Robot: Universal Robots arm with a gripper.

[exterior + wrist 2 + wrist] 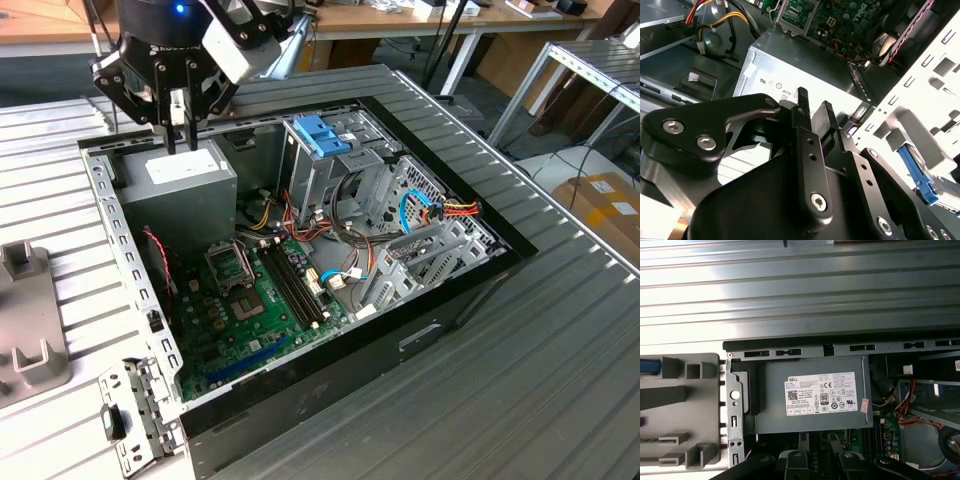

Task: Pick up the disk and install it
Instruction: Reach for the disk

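Note:
My gripper (178, 128) hangs over the back left corner of the open computer case (300, 400), just above the grey power supply (185, 175). Its two black fingers (802, 100) stand close together with a thin gap and hold nothing. In the first wrist view the fingertips (802, 440) sit at the edge of the power supply (812, 395). The disk shows by its blue end tab (917, 172), resting in a grey holder (685, 410) outside the case wall. A blue edge of the disk (649, 366) lies on that holder.
Inside the case are the green motherboard (250, 310), bundles of cables (440, 210) and an upright metal drive cage with a blue bracket (322, 135) on top. The ribbed metal table (560, 380) surrounds the case. A small metal bracket (130, 420) lies at the front left.

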